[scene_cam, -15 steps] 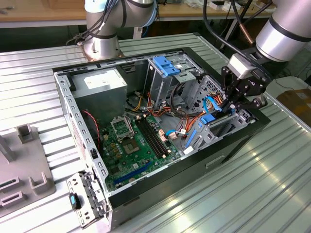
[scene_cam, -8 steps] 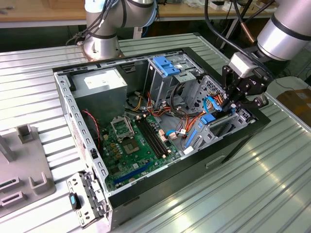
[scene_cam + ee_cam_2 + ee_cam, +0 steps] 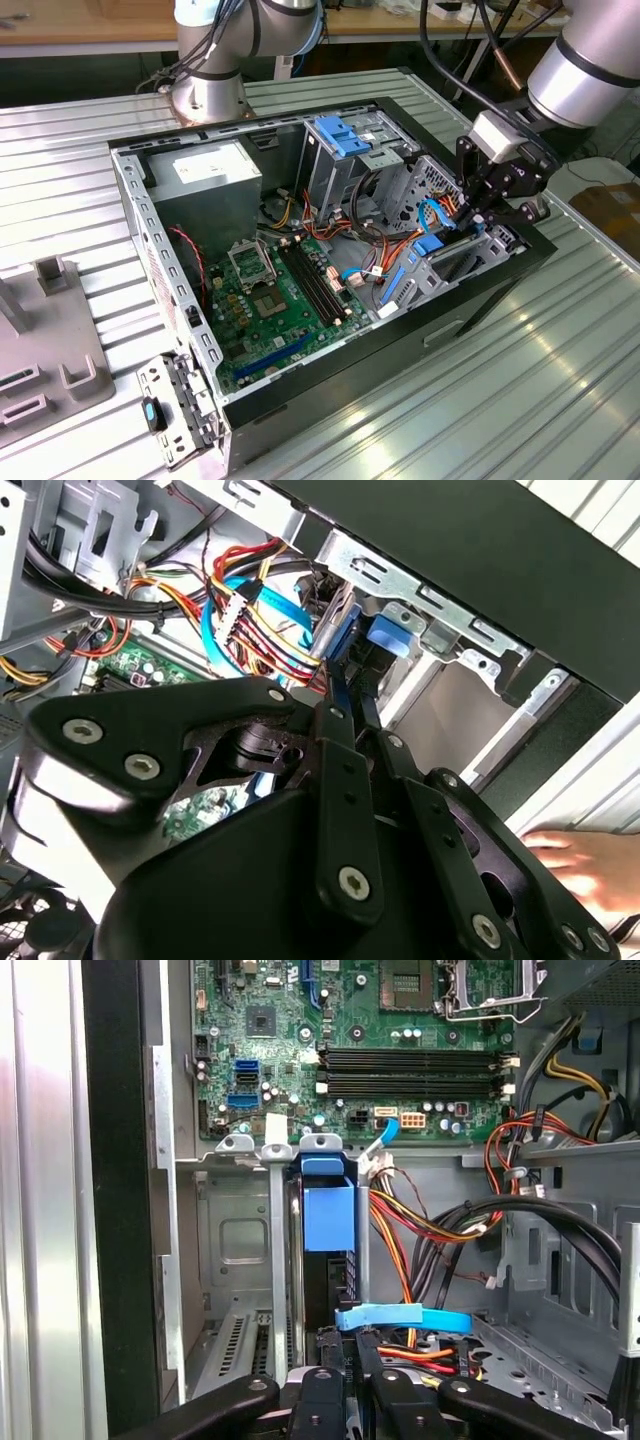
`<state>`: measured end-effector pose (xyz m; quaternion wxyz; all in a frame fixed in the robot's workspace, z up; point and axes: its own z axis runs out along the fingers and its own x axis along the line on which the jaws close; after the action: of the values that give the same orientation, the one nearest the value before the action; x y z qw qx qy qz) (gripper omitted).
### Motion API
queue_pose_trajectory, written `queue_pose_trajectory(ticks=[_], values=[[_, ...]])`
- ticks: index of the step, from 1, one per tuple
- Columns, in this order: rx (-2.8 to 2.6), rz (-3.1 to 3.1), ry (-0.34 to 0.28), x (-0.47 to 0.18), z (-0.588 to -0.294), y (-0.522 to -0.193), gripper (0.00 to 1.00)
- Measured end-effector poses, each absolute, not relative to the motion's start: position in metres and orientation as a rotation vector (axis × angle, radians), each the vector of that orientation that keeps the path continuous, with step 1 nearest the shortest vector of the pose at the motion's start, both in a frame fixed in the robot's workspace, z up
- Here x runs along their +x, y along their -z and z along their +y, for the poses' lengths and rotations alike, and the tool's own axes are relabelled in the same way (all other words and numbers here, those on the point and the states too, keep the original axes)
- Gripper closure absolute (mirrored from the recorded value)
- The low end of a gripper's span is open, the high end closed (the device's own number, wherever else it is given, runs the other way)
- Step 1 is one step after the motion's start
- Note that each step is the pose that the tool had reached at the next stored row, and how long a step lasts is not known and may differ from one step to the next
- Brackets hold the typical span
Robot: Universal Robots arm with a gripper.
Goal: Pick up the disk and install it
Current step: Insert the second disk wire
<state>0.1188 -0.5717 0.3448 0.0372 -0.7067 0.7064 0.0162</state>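
An open computer case [image 3: 330, 330] is lying on its side on the ribbed metal counter [image 3: 520, 400], and the green circuit board [image 3: 280, 300] is sitting flat on the case's floor. The hand [image 3: 478, 212] is reaching down into the drive cage [image 3: 455, 255] at the corner of the case on the exterior view's right. Its fingers [image 3: 345, 715] are pressed close together, pinching the top edge of the disk [image 3: 327, 1215], which is standing on edge in a slot of that cage, with its blue rail showing against the grey metal. A flat blue cable [image 3: 400, 1316] is crossing just beside the fingertips, and bundles of red, orange and yellow wires [image 3: 420, 1225] are running from the cage toward the circuit board. The grey power supply box [image 3: 205, 175] is sitting in the case's far corner, well apart from the hand. A person's hand [image 3: 575, 865] is resting outside the case wall.
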Motion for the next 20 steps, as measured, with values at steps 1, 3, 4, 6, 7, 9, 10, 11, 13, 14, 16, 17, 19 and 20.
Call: queue_pose_trajectory(ticks=[1, 3, 4, 6, 7, 9, 10, 11, 13, 14, 16, 17, 19, 20], values=[[-2.169, 2.168, -0.050, 0.1188, -0.5718, -0.3443, 0.84], [-2.169, 2.168, -0.050, 0.1188, -0.5717, -0.3427, 0.84], [-2.169, 2.168, -0.050, 0.1188, -0.5718, -0.3422, 0.84], [-2.169, 2.168, -0.050, 0.1188, -0.5717, -0.3413, 0.84], [-2.169, 2.168, -0.050, 0.1188, -0.5717, -0.3411, 0.84], [-2.169, 2.168, -0.050, 0.1188, -0.5718, -0.3411, 0.84], [-2.169, 2.168, -0.050, 0.1188, -0.5718, -0.3411, 0.84], [-2.169, 2.168, -0.050, 0.1188, -0.5718, -0.3410, 0.84], [-2.169, 2.168, -0.050, 0.1188, -0.5717, -0.3401, 0.84], [-2.169, 2.168, -0.050, 0.1188, -0.5717, -0.3400, 0.84], [-2.169, 2.168, -0.050, 0.1188, -0.5718, -0.3399, 0.84], [-2.169, 2.168, -0.050, 0.1188, -0.5717, -0.3398, 0.84], [-2.169, 2.168, -0.050, 0.1188, -0.5717, -0.3398, 0.84], [-2.169, 2.168, -0.050, 0.1188, -0.5717, -0.3398, 0.84]])
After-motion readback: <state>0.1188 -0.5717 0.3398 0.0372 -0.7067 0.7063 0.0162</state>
